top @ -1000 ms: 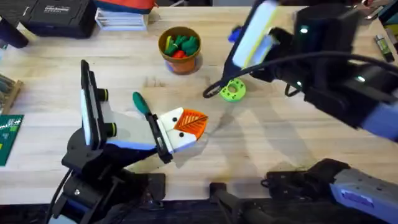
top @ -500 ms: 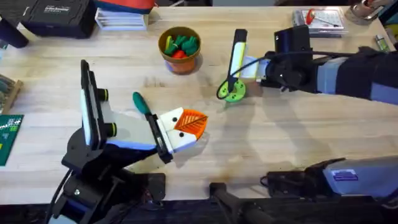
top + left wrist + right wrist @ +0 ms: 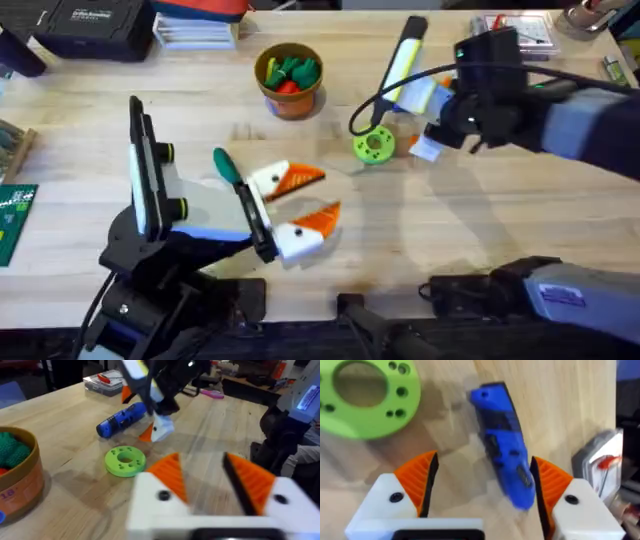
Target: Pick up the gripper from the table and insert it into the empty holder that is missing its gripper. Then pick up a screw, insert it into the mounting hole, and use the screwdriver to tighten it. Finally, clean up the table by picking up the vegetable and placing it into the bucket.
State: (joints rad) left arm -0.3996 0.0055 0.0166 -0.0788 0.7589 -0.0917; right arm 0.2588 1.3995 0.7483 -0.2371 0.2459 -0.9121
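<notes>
The blue screwdriver [image 3: 502, 445] lies on the table between the orange pads of my open right gripper [image 3: 485, 485], untouched by either pad. From above, the right gripper [image 3: 426, 120] straddles the screwdriver [image 3: 413, 98] just right of the green vegetable disc [image 3: 375, 146]. My left gripper [image 3: 305, 198] stands open near the table's middle, holding nothing. The orange-brown bucket [image 3: 290, 100] sits behind it with toy pieces inside. In the left wrist view, the vegetable [image 3: 125, 460], screwdriver [image 3: 122, 419] and right gripper [image 3: 142, 410] lie ahead. The loose gripper, empty holder and screw are out of view.
A clear box [image 3: 515, 28] of small parts sits at the back right, also seen as a box [image 3: 600, 467] beyond the screwdriver. A black case [image 3: 90, 25] and stacked items [image 3: 195, 25] line the back left. A green card [image 3: 15, 215] lies at the left edge.
My left gripper has opened. The right arm came down from close under the camera and shifted right, from over the vegetable to over the screwdriver.
</notes>
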